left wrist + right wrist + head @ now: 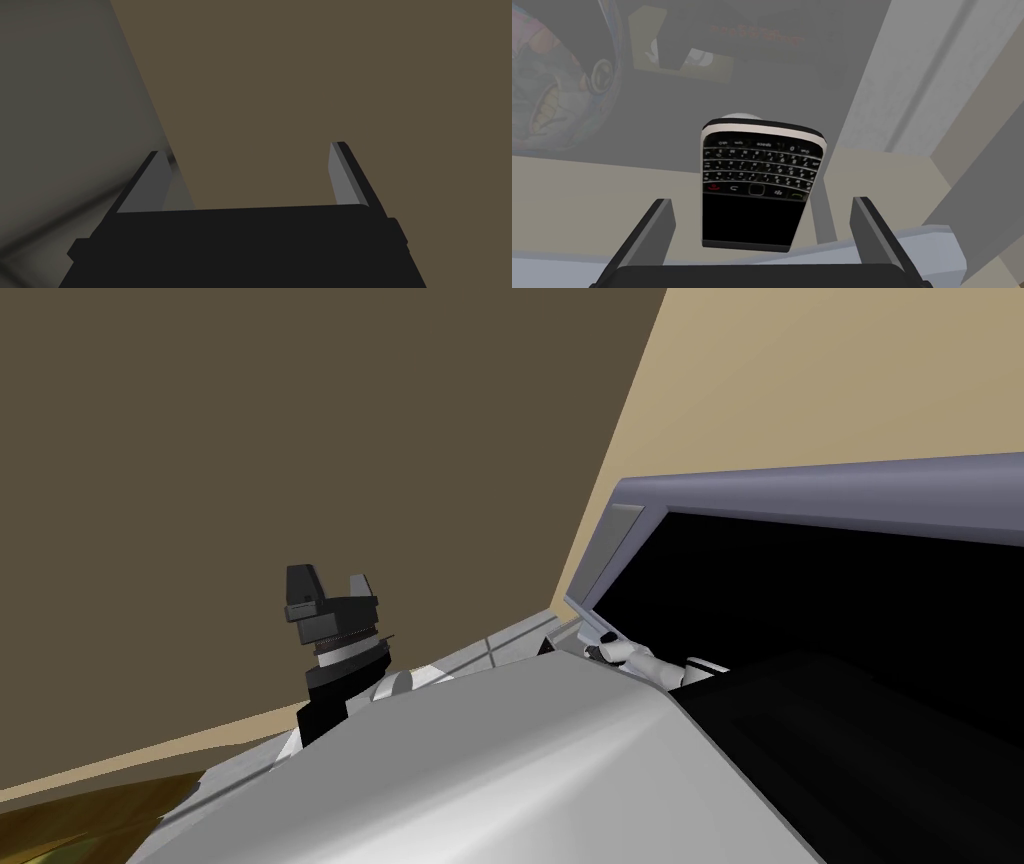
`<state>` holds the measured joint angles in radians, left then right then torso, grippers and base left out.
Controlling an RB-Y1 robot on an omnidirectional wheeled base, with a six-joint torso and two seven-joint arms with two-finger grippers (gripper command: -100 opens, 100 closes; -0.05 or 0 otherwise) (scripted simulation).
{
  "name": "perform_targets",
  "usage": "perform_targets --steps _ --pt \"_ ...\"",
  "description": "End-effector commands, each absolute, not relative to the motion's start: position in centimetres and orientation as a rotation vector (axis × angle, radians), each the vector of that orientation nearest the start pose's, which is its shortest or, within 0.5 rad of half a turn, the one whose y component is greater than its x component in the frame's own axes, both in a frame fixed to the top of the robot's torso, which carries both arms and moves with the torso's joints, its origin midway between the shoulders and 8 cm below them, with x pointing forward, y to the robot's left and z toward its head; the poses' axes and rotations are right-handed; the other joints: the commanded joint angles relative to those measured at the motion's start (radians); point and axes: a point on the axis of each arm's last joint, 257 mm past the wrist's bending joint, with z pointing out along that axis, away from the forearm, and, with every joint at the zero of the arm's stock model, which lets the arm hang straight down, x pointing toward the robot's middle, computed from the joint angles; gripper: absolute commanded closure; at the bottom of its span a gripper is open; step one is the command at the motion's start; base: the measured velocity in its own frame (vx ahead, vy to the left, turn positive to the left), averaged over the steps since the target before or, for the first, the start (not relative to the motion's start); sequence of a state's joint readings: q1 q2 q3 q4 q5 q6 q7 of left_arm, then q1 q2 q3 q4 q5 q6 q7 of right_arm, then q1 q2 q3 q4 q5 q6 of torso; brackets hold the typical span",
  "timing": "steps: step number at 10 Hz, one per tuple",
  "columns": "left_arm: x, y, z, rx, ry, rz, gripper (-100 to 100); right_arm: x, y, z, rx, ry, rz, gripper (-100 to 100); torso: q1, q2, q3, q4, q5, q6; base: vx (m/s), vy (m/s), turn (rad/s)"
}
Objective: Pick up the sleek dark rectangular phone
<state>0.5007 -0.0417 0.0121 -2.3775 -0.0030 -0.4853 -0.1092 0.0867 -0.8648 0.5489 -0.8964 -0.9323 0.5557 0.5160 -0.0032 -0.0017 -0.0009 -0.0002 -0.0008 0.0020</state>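
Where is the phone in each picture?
Head view: phone hidden; right arm reaches toward the black area.
Left wrist view: not in it; left gripper faces a brown wall.
Right wrist view: phone lies untouched between the fingers of the open right gripper.
Shared landmark: the right arm, whose gripper frames the phone.

You see the phone [759,195] with a smooth black screen, matt printed keys, a pale edge band, the beige surface [587,200] flat and matt, the right gripper [762,201] with plain matt grey fingers [658,232].
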Motion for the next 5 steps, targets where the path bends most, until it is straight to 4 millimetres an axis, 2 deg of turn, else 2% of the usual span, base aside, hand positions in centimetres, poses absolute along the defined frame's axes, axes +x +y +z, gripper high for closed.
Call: perform_targets --steps 1,3,4,5 --pt "32.35 28.35 6.44 -0.58 0.546 -1.199 0 16.07 -54.88 -57.49 1.639 2.447 -0.174 -100 0.0 0.0 0.0 0.0 0.0 0.0 0.025 -0.06 0.044" --pt "32.35 28.35 6.44 -0.58 0.546 -1.199 0 15.98 -54.81 -57.77 1.643 2.446 -0.174 -100 -0.001 -0.001 0.0 0.0 0.0 0.0 0.015 -0.046 0.024" --pt "32.35 28.35 6.44 -0.58 0.546 -1.199 0 15.97 -54.81 -57.82 1.641 2.446 -0.174 100 0.001 0.0 0.0 0.0 0.0 0.0 0.0 -0.007 -0.012" --pt "32.35 28.35 6.44 -0.58 0.546 -1.2 0 15.77 -54.9 -57.83 1.643 2.447 -0.179 100 0.003 0.0 0.0 0.001 0.0 -0.001 0.0 0.0 0.0"
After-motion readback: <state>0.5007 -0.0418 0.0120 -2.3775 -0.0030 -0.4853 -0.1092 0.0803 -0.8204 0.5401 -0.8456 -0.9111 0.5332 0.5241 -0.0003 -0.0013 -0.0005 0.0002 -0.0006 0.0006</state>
